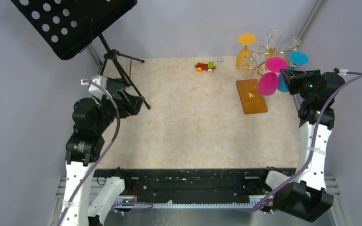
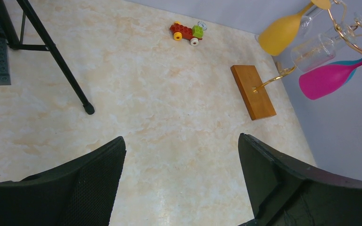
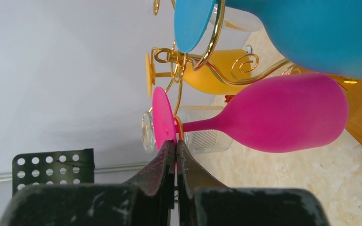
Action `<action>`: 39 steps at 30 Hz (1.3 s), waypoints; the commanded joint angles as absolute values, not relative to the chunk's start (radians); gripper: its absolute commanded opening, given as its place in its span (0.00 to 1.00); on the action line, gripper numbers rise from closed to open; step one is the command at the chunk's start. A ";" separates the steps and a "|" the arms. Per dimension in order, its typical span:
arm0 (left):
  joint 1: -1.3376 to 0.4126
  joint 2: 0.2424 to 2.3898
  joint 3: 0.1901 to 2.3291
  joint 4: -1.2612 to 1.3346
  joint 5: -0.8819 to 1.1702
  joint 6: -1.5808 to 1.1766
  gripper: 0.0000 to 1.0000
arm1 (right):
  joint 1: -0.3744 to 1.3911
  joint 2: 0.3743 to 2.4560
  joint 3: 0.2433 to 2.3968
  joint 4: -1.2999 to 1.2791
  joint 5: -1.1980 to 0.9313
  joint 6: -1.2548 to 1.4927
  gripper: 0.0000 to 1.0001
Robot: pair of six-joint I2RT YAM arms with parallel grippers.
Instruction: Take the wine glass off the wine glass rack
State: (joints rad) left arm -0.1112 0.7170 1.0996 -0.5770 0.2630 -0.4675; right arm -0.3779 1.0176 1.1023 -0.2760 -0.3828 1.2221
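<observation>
Wine glass rack (image 1: 251,96): gold wire on an orange-brown base, with a magenta wine glass (image 3: 283,113), blue glass (image 3: 311,33), orange-yellow glass (image 2: 283,34) and clear glass (image 2: 318,47). Table (image 1: 188,122): beige with pale marbling. Music stand (image 1: 73,23): black with round perforations; toy train (image 2: 186,32): red and green.

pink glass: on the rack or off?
On: the pink glass hangs by its foot in the rack; the right tool is shut on the foot's rim.

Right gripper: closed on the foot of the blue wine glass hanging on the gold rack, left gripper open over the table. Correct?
Wrong glass. The right wrist view shows the right gripper closed on the foot of the pink wine glass, not the blue wine glass beside it; it hangs on the gold rack, and the left gripper is open over the table.
</observation>
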 commanded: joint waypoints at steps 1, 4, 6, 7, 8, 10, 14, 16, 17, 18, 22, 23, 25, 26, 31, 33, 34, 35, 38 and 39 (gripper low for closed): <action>-0.112 0.720 1.146 -0.563 0.254 -0.446 0.93 | -0.388 1.019 1.189 -0.351 -0.391 1.180 0.00; -0.112 0.714 1.150 -0.564 0.247 -0.453 0.92 | -0.388 1.002 1.223 -0.408 -0.375 1.154 0.00; -0.112 0.710 1.150 -0.563 0.252 -0.456 0.92 | -0.389 0.990 1.234 -0.418 -0.371 1.147 0.00; -0.112 0.711 1.150 -0.564 0.254 -0.456 0.92 | -0.388 0.986 1.235 -0.416 -0.374 1.148 0.00; -0.112 0.711 1.149 -0.566 0.253 -0.454 0.92 | -0.389 0.984 1.233 -0.414 -0.376 1.149 0.00; -0.112 0.709 1.145 -0.569 0.247 -0.451 0.92 | -0.389 0.984 1.223 -0.402 -0.393 1.159 0.00; -0.112 0.701 1.132 -0.568 0.236 -0.452 0.92 | -0.388 0.978 1.186 -0.364 -0.443 1.192 0.00; -0.112 0.703 1.129 -0.566 0.236 -0.453 0.92 | -0.388 0.968 1.172 -0.354 -0.453 1.196 0.00; -0.112 0.704 1.127 -0.565 0.237 -0.455 0.92 | -0.389 0.961 1.164 -0.349 -0.458 1.200 0.00; -0.112 0.703 1.127 -0.563 0.238 -0.455 0.92 | -0.388 0.953 1.157 -0.339 -0.465 1.202 0.00; -0.112 0.705 1.126 -0.561 0.238 -0.453 0.92 | -0.389 0.949 1.146 -0.332 -0.486 1.204 0.00; -0.112 0.705 1.126 -0.562 0.238 -0.453 0.92 | -0.390 0.948 1.142 -0.325 -0.490 1.206 0.00; -0.112 0.703 1.123 -0.561 0.236 -0.454 0.92 | -0.389 0.947 1.126 -0.304 -0.510 1.219 0.00; -0.112 0.704 1.123 -0.561 0.236 -0.455 0.92 | -0.389 0.946 1.118 -0.290 -0.522 1.230 0.00; -0.112 0.707 1.114 -0.549 0.252 -0.467 0.92 | -0.387 0.947 1.080 -0.195 -0.569 1.281 0.00; -0.112 0.707 1.113 -0.545 0.256 -0.473 0.92 | -0.387 0.955 1.083 -0.171 -0.583 1.290 0.00; -0.112 0.708 1.112 -0.543 0.256 -0.474 0.92 | -0.386 0.958 1.085 -0.160 -0.583 1.292 0.00; -0.112 0.708 1.112 -0.543 0.257 -0.475 0.92 | -0.385 0.962 1.091 -0.151 -0.584 1.293 0.00; -0.112 0.717 1.113 -0.541 0.270 -0.476 0.92 | -0.381 0.982 1.106 -0.117 -0.577 1.304 0.00; -0.112 0.719 1.113 -0.541 0.276 -0.476 0.92 | -0.378 0.991 1.108 -0.100 -0.574 1.313 0.00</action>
State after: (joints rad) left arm -0.1112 0.7158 1.1122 -0.5884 0.2493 -0.4702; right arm -0.3779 0.9726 1.0733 -0.2157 -0.5365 1.2690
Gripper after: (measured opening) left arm 0.919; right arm 0.012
